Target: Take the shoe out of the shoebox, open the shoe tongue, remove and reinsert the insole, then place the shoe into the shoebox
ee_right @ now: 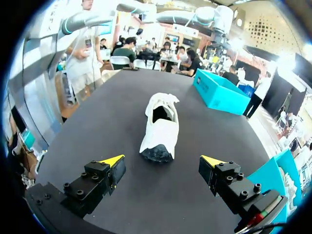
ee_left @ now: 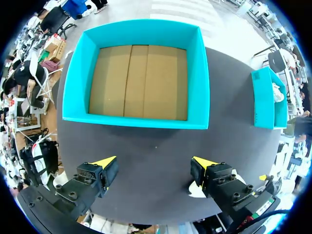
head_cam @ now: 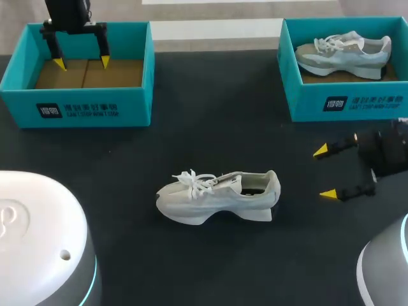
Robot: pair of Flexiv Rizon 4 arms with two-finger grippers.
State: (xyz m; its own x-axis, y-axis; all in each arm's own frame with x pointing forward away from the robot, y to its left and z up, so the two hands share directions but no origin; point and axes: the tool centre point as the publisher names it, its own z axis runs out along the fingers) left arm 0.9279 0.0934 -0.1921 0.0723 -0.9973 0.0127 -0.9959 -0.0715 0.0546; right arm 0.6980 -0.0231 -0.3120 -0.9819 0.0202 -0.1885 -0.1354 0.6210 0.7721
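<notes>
Obs. 1: the shoe (head_cam: 217, 196) stands upright on its sole near the middle of the black table (head_cam: 210, 121), outside both boxes. Its toe points to your left and its heel to your right; white laces lie across the top.

Obs. 2: your left gripper (head_cam: 81, 62) hangs over the left shoebox (head_cam: 76, 108), fingers spread wide and holding nothing. In the left wrist view, the brown cardboard floor of that box shows ahead of the 2 yellow tips.

Obs. 3: your right gripper (head_cam: 328, 172) sits low over the table, just beside the shoe's heel but apart from it. Its fingers are also wide apart, with nothing between them. In the right wrist view, the heel faces the fingers.

Obs. 4: the right shoebox (head_cam: 347, 105) holds a second shoe (head_cam: 344, 52), lying lengthwise inside it.
</notes>
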